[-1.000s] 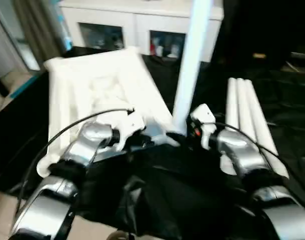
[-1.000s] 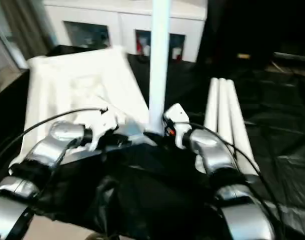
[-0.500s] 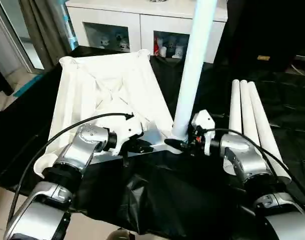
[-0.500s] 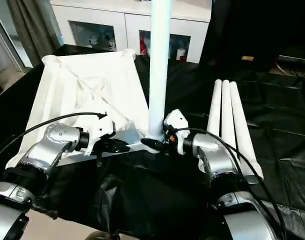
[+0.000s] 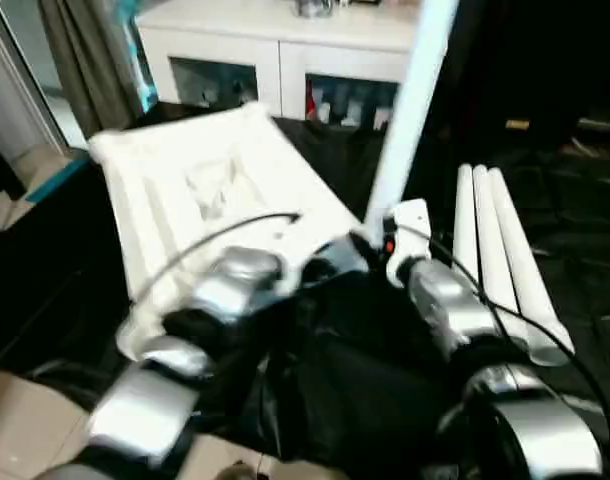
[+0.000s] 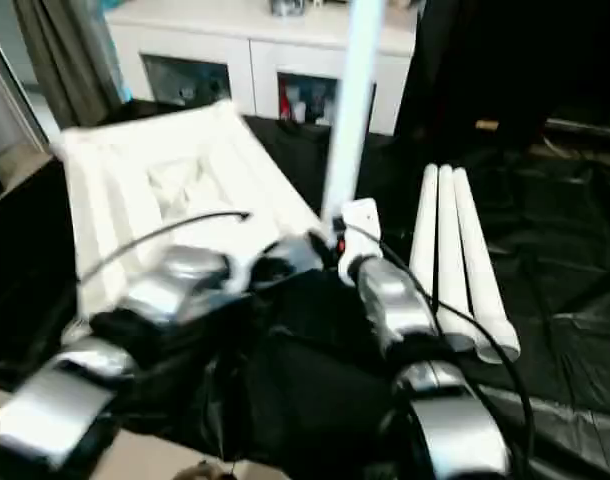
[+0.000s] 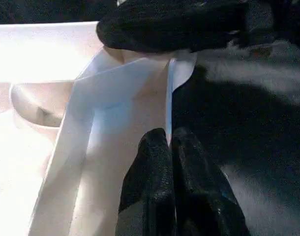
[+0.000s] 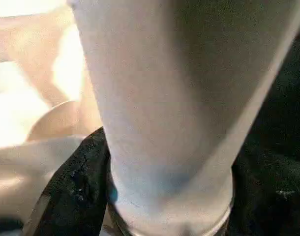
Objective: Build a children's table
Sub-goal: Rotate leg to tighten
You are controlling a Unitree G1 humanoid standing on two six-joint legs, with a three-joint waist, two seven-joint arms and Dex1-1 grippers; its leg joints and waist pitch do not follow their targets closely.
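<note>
The children's table top lies upside down on the black cloth, white, ribs up. One white leg stands in its near right corner socket, leaning a little to the right at the top. My right gripper is shut on the foot of that leg, a black finger on each side of it. My left gripper is shut on the thin rim of the table top just beside that corner. Three more legs lie side by side to the right.
A white cabinet with glass-fronted shelves stands behind the table top. Black cloth covers the work surface, crumpled near me. A curtain hangs at the back left, and pale floor lies at the near left.
The whole picture has shifted, so the head has moved. My left forearm has swung in towards the corner. My right gripper has stayed at the leg's foot.
</note>
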